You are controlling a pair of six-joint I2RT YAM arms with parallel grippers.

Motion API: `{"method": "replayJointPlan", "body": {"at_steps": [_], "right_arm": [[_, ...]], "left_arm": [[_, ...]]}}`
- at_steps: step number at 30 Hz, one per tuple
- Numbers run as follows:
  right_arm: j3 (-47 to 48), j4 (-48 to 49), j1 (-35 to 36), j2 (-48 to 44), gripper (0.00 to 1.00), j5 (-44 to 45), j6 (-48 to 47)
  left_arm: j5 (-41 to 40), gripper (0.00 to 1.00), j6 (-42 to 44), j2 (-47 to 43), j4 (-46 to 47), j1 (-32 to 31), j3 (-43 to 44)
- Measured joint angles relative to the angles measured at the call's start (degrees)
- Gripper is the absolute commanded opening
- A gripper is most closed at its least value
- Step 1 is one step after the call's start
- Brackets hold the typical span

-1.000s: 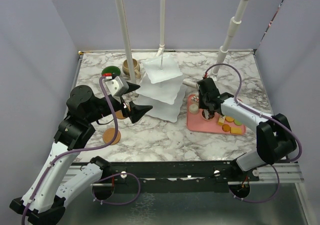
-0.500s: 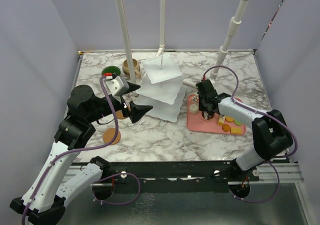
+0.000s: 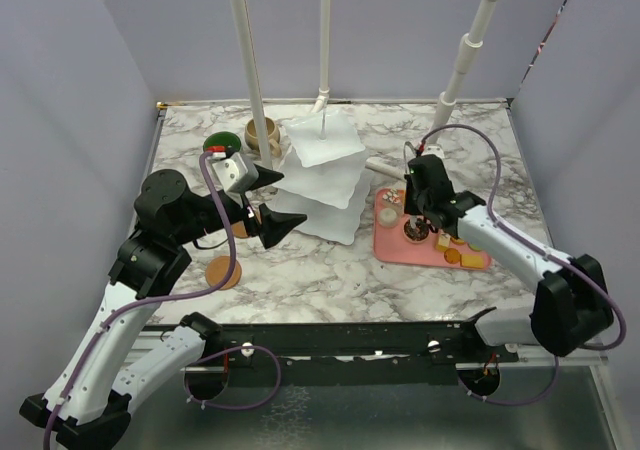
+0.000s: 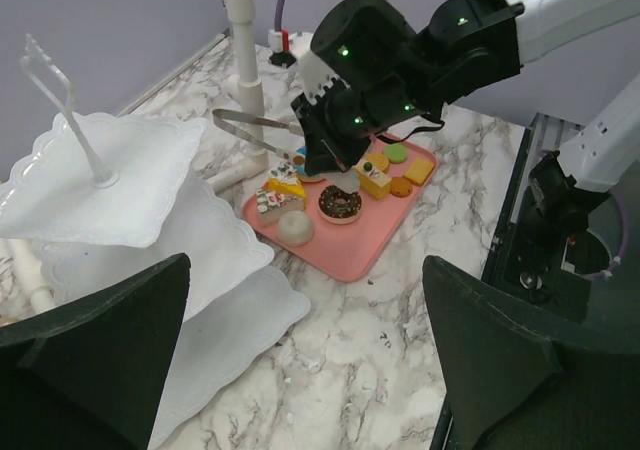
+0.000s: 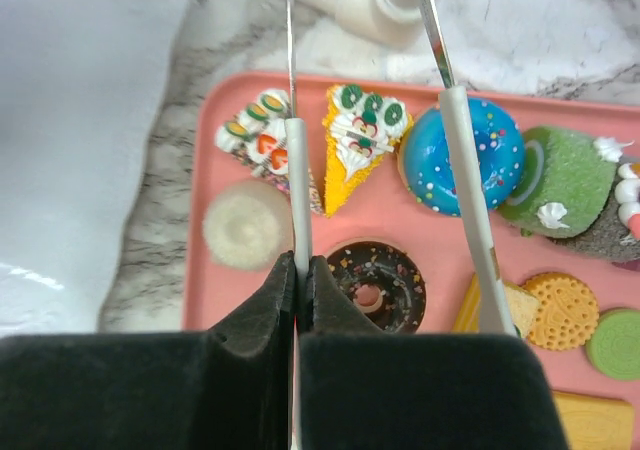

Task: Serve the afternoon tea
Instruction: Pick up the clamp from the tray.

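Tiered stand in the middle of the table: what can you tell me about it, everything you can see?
The tiered stand is white and glossy, like porcelain or plastic. It has three square plates with wavy edges, stacked on a central post and smaller toward the top, with a thin looped handle above. It stands upright on the marble table. The plate surfaces that show are bare, with no pastries on them.

Pastries [image 3: 414, 232] on tray [image 3: 395, 249], right of stand [image 3: 325, 146]

Bright, even overhead light is falling on the counter [image 3: 320, 270]; shadows are lying soft & short. In rt wrist view the white stand [image 5: 80, 120] is washing out & blurring; the pink tray [image 5: 235, 305] is reading sharp.
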Motion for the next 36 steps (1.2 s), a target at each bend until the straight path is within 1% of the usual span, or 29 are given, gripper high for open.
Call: {"method": "replayJointPlan", "body": {"at_steps": [3,5,12,15,18,22,26,30,33,36], "right_arm": [[-1.8,2.3,0.0,-6.3,0.01,-2.3,-1.1],[-4.0,4.8,-0.1,-11.5,0.01,-5.4,-2.2],[-15.1,19.0,-0.1,-32.4,0.01,-22.9,-4.9],[-17.1,26.3,-0.1,-37.1,0.01,-29.8,-4.5],[-17.4,33.9,-0.1,-37.9,0.01,-35.8,-2.5],[-16.9,42.1,-0.1,-36.3,0.01,-42.1,1.3],[-15.9,49.8,-0.1,-34.0,0.01,-46.6,6.1],[-15.9,58.6,-0.1,-32.0,0.01,-49.5,11.8],[-15.9,64.4,0.0,-30.1,0.01,-51.0,15.6],[-15.8,68.4,0.5,-28.1,0.01,-52.2,18.5]], "left_arm": [[0.9,0.99,-1.0,0.5,0.0,0.0,0.0],[1.5,0.99,-1.7,1.0,0.0,0.0,0.0],[3.7,0.99,-7.0,3.1,2.5,0.0,0.0],[5.5,0.99,-10.4,3.8,5.5,0.0,-0.2],[7.1,0.99,-14.3,4.3,9.7,0.0,-1.4],[8.6,0.99,-20.3,7.3,16.5,-1.2,-2.2],[9.0,0.99,-24.7,12.5,21.6,-3.1,-0.1],[9.0,0.99,-27.1,15.7,24.9,-5.0,2.3],[9.0,0.96,-28.5,16.9,26.8,-6.5,3.3],[9.0,0.90,-29.3,18.1,28.2,-7.5,4.6]]}}
